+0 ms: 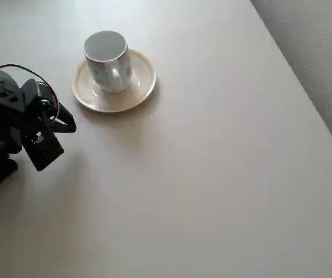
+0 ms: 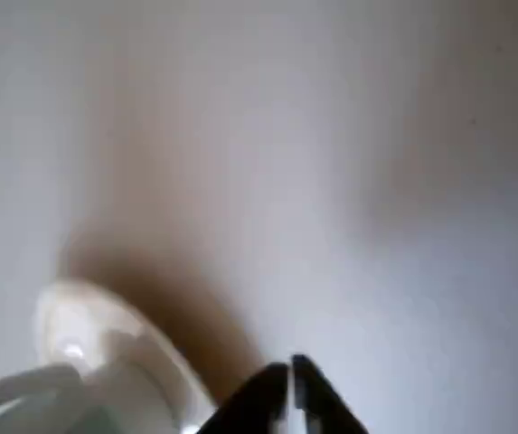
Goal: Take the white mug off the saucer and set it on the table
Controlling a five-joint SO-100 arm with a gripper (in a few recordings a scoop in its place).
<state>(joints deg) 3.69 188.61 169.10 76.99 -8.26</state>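
The white mug [image 1: 109, 61] stands upright in the centre of the saucer [image 1: 137, 87], its handle turned toward the lower edge of the overhead view and small red and green marks on its side. Both rest on the table [image 1: 212, 174] near the upper left. My black gripper [image 1: 68, 123] sits at the left edge, below and left of the saucer, apart from it. In the wrist view the saucer [image 2: 78, 325] and the blurred mug [image 2: 23, 393] lie at the lower left, and my gripper [image 2: 289, 372] shows at the bottom with its two fingertips together, holding nothing.
The table's straight edge runs diagonally down the right side of the overhead view, with grey carpet floor [image 1: 316, 52] beyond it. The arm's black body and red and black wires [image 1: 3, 116] fill the left edge.
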